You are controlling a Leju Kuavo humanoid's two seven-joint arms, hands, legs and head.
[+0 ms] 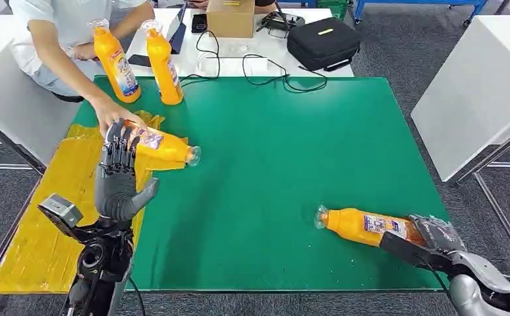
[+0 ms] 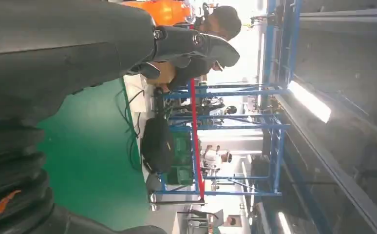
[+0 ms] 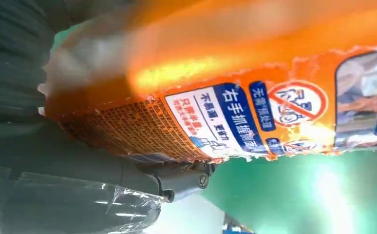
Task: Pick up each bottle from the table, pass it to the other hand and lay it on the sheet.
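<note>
Green mat is covering the table, yellow sheet is lying along its left edge, black case and cardboard box sitting on the white table behind. A person is reaching a hand down to the base of the bottle on the sheet, which is lying on its side across the sheet's inner edge, cap pointing right. Left hand is held up over that bottle, fingers extended, thumb out; it is not gripping. Right hand is wrapping its fingers around the base of a second lying bottle near the mat's front right. Two upright bottles are standing at the back left
</note>
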